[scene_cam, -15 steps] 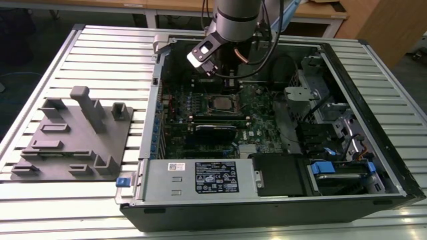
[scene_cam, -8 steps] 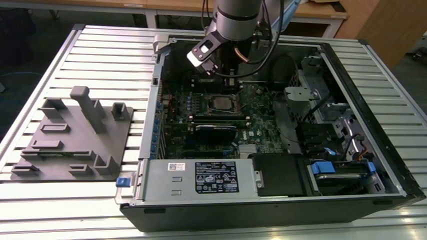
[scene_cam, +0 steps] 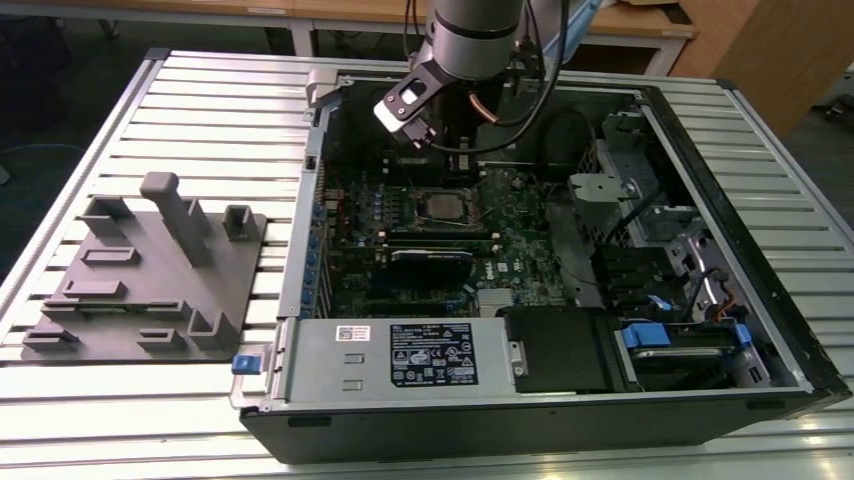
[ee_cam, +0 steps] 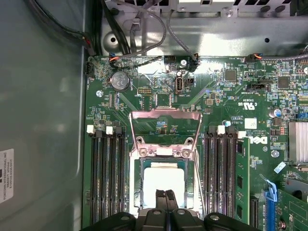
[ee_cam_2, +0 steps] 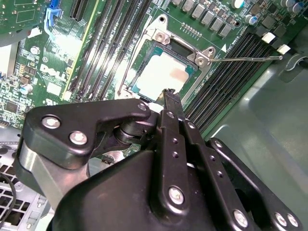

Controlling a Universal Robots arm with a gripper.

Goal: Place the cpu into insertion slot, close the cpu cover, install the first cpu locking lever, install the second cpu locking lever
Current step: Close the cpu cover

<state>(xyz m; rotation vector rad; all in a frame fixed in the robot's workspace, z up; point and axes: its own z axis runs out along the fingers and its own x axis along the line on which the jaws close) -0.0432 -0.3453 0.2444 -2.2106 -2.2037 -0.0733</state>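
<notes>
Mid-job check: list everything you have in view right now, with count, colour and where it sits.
cpu: one, pale silvery, seated in the insertion slot.
insertion slot: one, silvery frame, mid-motherboard.
cpu cover: one, silvery, swung open beyond the slot.
locking levers: two, thin silvery rods, one on each side of the slot.
memory slots: two banks, black, flanking the slot.
motherboard: one, green, inside the case.
computer case: one, black, open, on the table.
power supply box: one, silver, at the case's near edge.
fixture tray: one, grey, to the exterior view's left of the case.
table: one, silvery, slatted.
arm: one, grey, above the case.
gripper: one, black, shut, over the cpu.
</notes>
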